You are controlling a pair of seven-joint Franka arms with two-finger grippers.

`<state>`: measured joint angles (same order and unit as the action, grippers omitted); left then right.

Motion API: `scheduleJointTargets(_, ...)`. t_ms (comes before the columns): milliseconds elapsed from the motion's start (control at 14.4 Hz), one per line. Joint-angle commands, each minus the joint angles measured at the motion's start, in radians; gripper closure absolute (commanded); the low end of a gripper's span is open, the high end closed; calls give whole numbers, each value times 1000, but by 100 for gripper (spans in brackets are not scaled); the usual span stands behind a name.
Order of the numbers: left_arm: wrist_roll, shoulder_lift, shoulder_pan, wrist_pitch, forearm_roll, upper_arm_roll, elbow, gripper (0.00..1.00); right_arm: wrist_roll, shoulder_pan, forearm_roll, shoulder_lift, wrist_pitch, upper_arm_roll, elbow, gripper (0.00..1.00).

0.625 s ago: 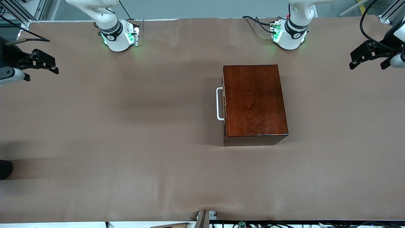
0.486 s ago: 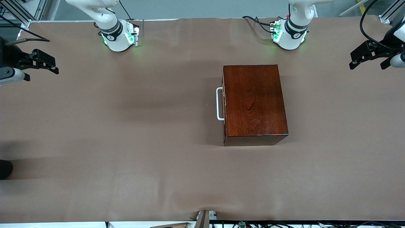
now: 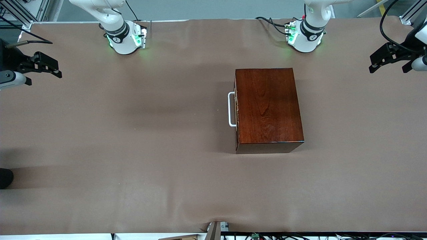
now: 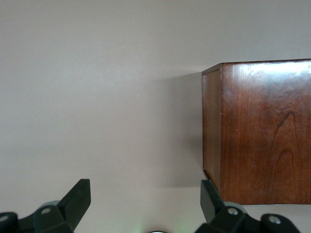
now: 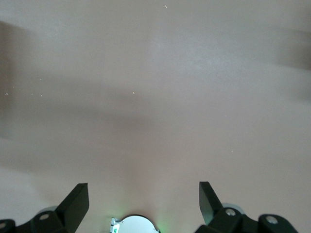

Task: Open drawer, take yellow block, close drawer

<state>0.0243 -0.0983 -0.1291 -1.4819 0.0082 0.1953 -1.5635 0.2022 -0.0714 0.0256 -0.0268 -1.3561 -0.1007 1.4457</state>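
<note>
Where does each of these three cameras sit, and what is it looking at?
Front view: high across the table, facing both bases; shows the wooden box, its white handle, right gripper and left gripper, both open.
Left wrist view: on the left arm, looking down past its fingers at the box.
Right wrist view: above bare table; fingers apart.
Shared: the box, in front and left wrist views.

A wide desk (image 3: 140, 140) covered edge to edge in a smooth, matte brown sheet fills nearly the whole front view. Soft, broad shadows cross the covering in dim bands, with faint green glows near its upper edge. Above that edge runs a pale grey-green floor or wall strip (image 3: 213, 8), with silver aluminium framing (image 3: 20, 13) at one corner and more framing (image 3: 412, 13) at the other. Black cables (image 3: 273, 23) trail onto the covering. Along the lowest edge, a white border and tangled wires (image 3: 300, 236) show.
</note>
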Motion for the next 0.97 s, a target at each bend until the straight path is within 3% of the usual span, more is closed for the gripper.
scheduleJointTargets(0, 23, 40, 32, 18, 33, 65, 25, 0, -12, -13, -3, 35, -1, -10, 32, 0)
scheduleJointTargets(208, 199, 121, 71, 12, 41, 203, 40, 0, -12, -11, -3, 35, -1, -10, 32, 0)
scheduleJointTargets(347, 402, 239, 159, 9, 85, 260, 138, 0, -12, -11, -3, 35, -3, -10, 30, 0)
scheduleJointTargets(556, 621, 418, 385, 8, 194, 247, 288, 0, -14, -11, -3, 35, -3, -10, 30, 0)
scheduleJointTargets(764, 712, 549, 543, -67, 216, 217, 333, 0, -12, -15, -3, 35, 5, -10, 32, 0)
scheduleJointTargets(903, 843, 609, 687, -130, 242, 117, 348, 0, -14, -13, -3, 35, 3, -10, 32, 0)
